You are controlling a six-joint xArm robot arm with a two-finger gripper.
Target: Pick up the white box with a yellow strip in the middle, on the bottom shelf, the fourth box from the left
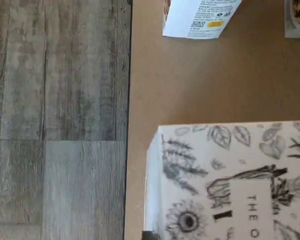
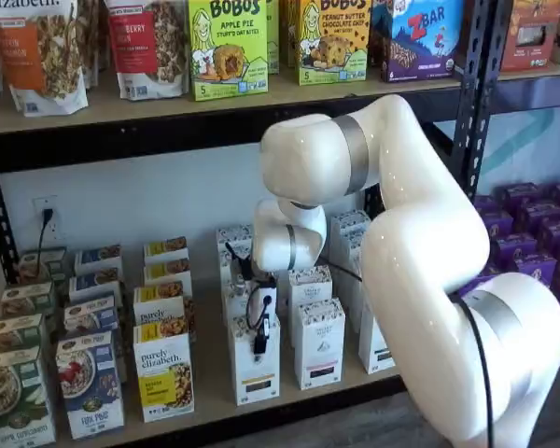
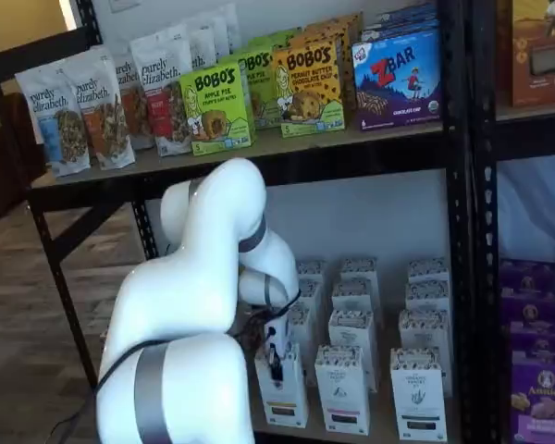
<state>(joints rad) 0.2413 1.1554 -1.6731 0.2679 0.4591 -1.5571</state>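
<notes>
Down at the front row of the bottom shelf [image 2: 215, 397], the hand [image 2: 261, 338] hangs from the white arm [image 2: 420, 252] right over the top of the white box [image 2: 257, 369], its black fingers reaching onto the box's upper front. Whether the fingers are pinching the box or just standing against it cannot be told; they show side-on, with no clear gap, in both shelf views. A black cable [image 2: 247, 280] loops beside the wrist.

That white box is a tall, narrow carton standing upright at the front edge of the board. Its top part carries a speckled pattern, which the wrist view shows close up as black line drawings of leaves, ferns and a sunflower [image 1: 187, 220] on white, with spaced capital letters beginning "THE". Below this the front is plain white with a pale band, and a small dark label sits near the base [image 3: 283, 407].

Just beside it on one side stands a like carton [image 2: 319, 343], with more of the same kind in rows behind. On its other side is a box with a bright yellow label [image 2: 164, 375], then cereal boxes [image 2: 91, 385] further along. Purple boxes [image 2: 532, 243] are stacked past the black upright [image 2: 476, 84]. On the shelf above sit granola bags [image 2: 47, 51] and green and yellow bar boxes [image 2: 229, 47]. Grey plank floor [image 1: 55, 120] shows beyond the tan board's edge.
</notes>
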